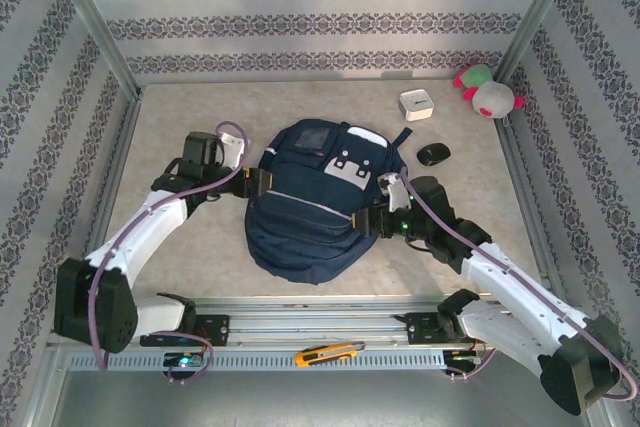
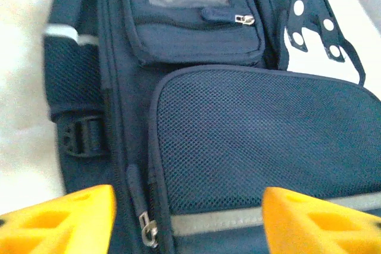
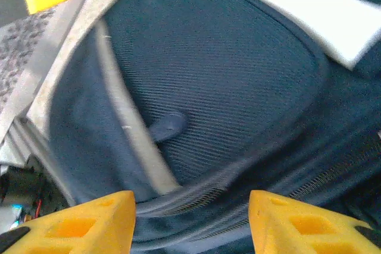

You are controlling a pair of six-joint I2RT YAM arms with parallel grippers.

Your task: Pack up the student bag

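The student bag (image 1: pixel 315 197), navy blue with grey stripes and white patches, lies flat in the middle of the table. My left gripper (image 1: pixel 256 183) sits at the bag's left edge. In the left wrist view it (image 2: pixel 187 221) is open over the mesh front pocket (image 2: pixel 268 135), with a metal zipper pull (image 2: pixel 149 228) between its yellow fingers (image 2: pixel 71 218). My right gripper (image 1: pixel 376 217) is at the bag's right side. In the right wrist view it (image 3: pixel 190 221) is open above a zipper seam (image 3: pixel 238 179), with a fabric pull tab (image 3: pixel 168 126) and a grey stripe (image 3: pixel 134 129) just beyond.
A white box (image 1: pixel 416 104), a black mouse (image 1: pixel 433 154) and a pink-and-green plush toy (image 1: pixel 487 92) lie at the back right. A yellow utility knife (image 1: pixel 328 353) rests on the front rail. Patterned walls enclose the table on three sides.
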